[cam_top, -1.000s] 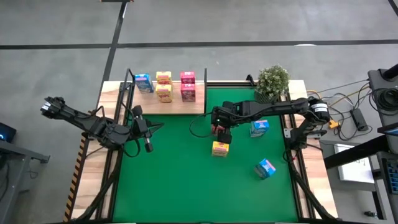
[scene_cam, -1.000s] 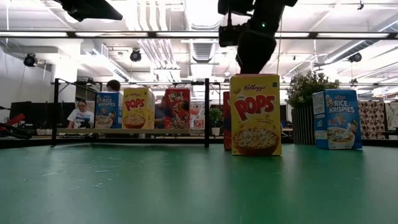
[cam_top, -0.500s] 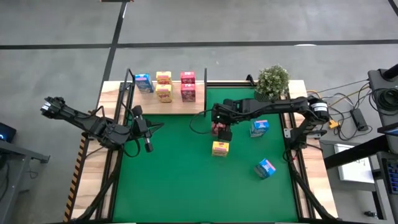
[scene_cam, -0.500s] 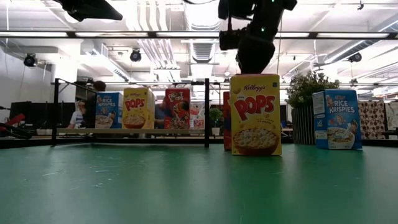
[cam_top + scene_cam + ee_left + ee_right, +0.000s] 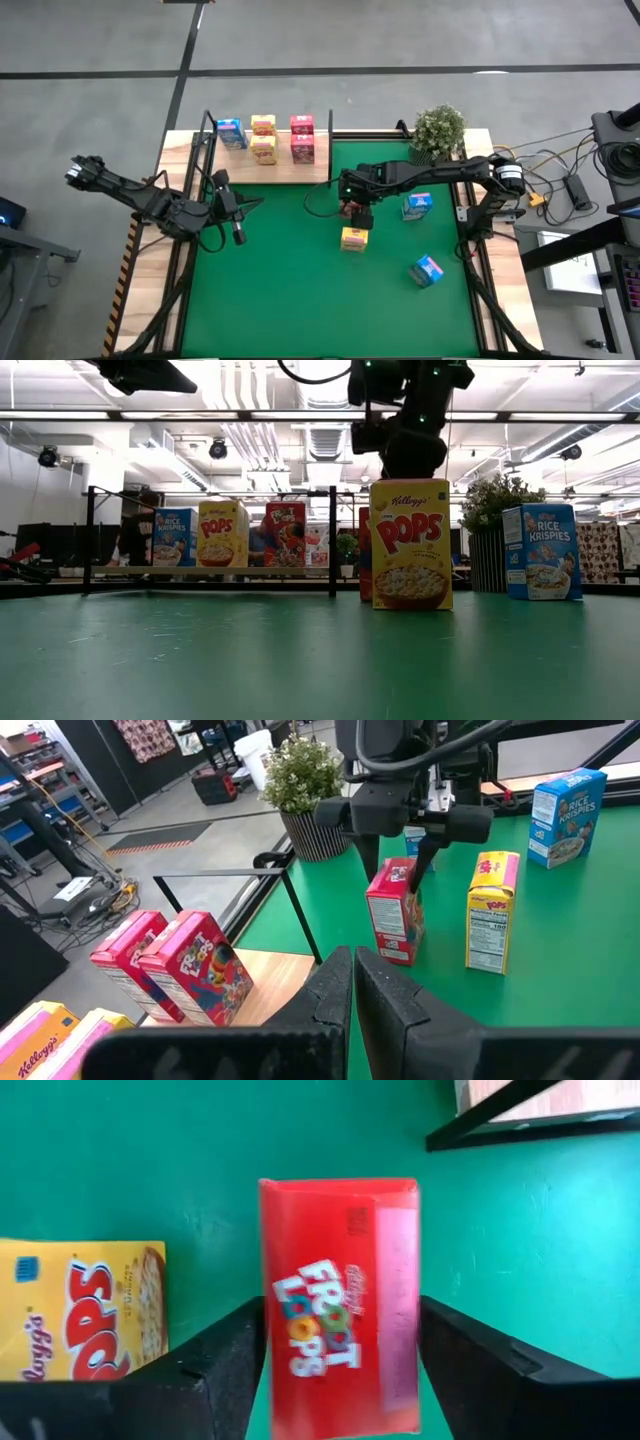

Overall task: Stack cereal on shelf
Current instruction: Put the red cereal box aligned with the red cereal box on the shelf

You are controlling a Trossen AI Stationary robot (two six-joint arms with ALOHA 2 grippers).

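Note:
A red Froot Loops cereal box (image 5: 338, 1310) stands upright on the green mat (image 5: 290, 290), just behind a yellow Pops box (image 5: 353, 239). My right gripper (image 5: 340, 1340) hangs over the red box (image 5: 393, 910), pointing steeply down, with one finger at each side of its upper part. The shelf (image 5: 280, 172) at the far left carries one blue, two yellow and two pink boxes. Two blue boxes (image 5: 417, 205) (image 5: 427, 270) rest on the mat. My left gripper (image 5: 352, 1000) is shut and waits above the table's left part (image 5: 239, 234). My right gripper comes from above and straddles the red box near its top; the fingers (image 5: 235, 1350) lie right along the box's two opposite sides (image 5: 268, 1320). I cannot tell whether they touch. The box stands on its base on the mat.
A potted plant (image 5: 438, 130) stands at the far right, beyond the blue box. Black upright posts (image 5: 330, 140) mark the shelf's ends, the near one close to my right gripper. The mat's front half lies mostly free of boxes. People show in the room behind the shelf.

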